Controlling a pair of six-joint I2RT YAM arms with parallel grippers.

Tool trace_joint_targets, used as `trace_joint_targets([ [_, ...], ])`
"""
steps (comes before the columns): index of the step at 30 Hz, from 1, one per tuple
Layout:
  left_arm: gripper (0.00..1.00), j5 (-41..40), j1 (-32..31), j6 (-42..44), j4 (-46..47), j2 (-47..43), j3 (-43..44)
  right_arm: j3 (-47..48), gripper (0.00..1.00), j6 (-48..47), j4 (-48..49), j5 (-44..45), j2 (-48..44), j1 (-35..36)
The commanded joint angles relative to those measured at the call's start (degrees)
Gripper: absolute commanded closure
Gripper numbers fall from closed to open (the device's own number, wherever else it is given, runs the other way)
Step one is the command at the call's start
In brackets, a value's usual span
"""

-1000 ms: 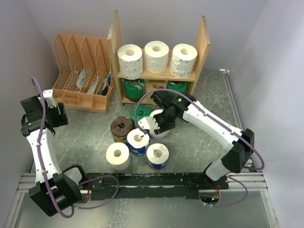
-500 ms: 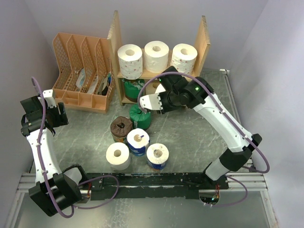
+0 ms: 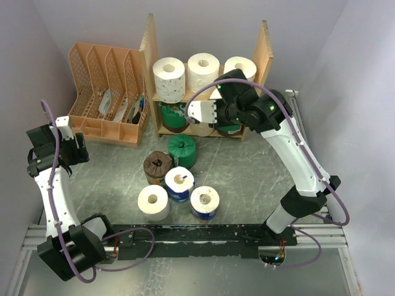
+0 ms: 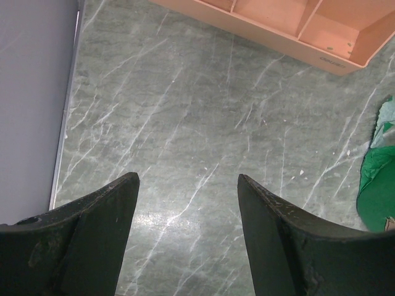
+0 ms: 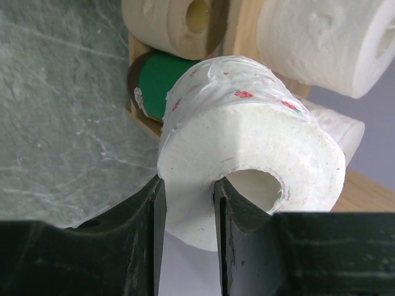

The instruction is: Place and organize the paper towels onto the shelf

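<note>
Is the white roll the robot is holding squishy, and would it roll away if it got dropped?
Probably squishy: the white roll looks soft and fluffy where the right hand pinches its wall, one finger inside the hole. It likely weighs little, being hollow paper. Dropped on its round side, it could well roll.

The top external camera looks down from above and behind the arm bases (image 3: 71, 246) (they line the frame's bottom), covering the whole tabletop (image 3: 247, 172) and shelf (image 3: 267, 55). The left wrist camera faces down, near the tabletop, with the organizer (image 4: 278, 18) at upper right. The right wrist camera sits close against the shelf, which the overhead view shares.
</note>
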Motion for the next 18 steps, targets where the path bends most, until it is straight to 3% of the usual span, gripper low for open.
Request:
trace_joint_targets([
  [1,0.24,1.6,0.0,0.5,1.8,-0.5,-0.5,8.5,1.0,5.9,1.2,-1.6,1.6,-2.6],
  [5,0.23,1.9,-0.1,0.7,1.7,-0.8,-0.6,13.0,1.0,11.1,1.2,-2.9,2.0,-3.2],
  [18,0.23,2.5,-0.1,0.9,1.6,-1.7,-0.5,4.1,1.0,16.1,1.2,-6.6,-0.3,-7.8],
])
